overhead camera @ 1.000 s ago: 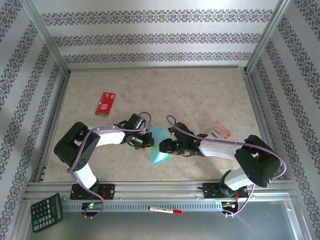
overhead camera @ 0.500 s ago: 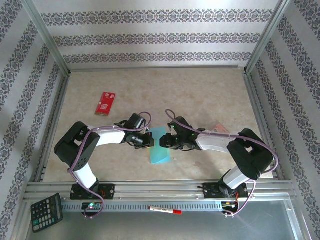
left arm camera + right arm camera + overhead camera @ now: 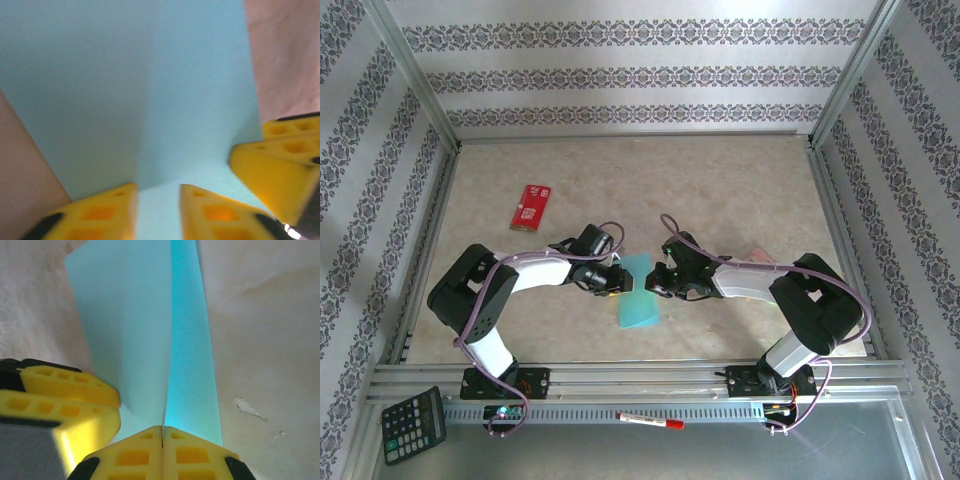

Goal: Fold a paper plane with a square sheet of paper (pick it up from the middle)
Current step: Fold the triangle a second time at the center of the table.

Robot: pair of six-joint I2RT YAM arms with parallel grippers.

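The light teal sheet of paper [image 3: 638, 295] lies between the two arms, folded along a centre crease into a narrower shape. My right gripper [image 3: 162, 429] is shut on the paper's [image 3: 150, 330] raised crease at its near end, and shows in the top view as well [image 3: 656, 282]. My left gripper [image 3: 158, 189] is at the paper's left edge [image 3: 620, 281]. Its yellow fingers [image 3: 107, 210] stand apart, with pale paper [image 3: 150, 100] lying in the gap. Each wrist view catches the other gripper's yellow fingers close by.
A red packet [image 3: 531, 206] lies at the far left of the table. A small pink packet [image 3: 757, 256] peeks out behind the right arm. On the near metal rail are a calculator [image 3: 413, 424] and a red-capped marker [image 3: 650, 420].
My right gripper has shifted slightly and shut on the paper's crease. My left gripper, shut before, has parted its fingers.
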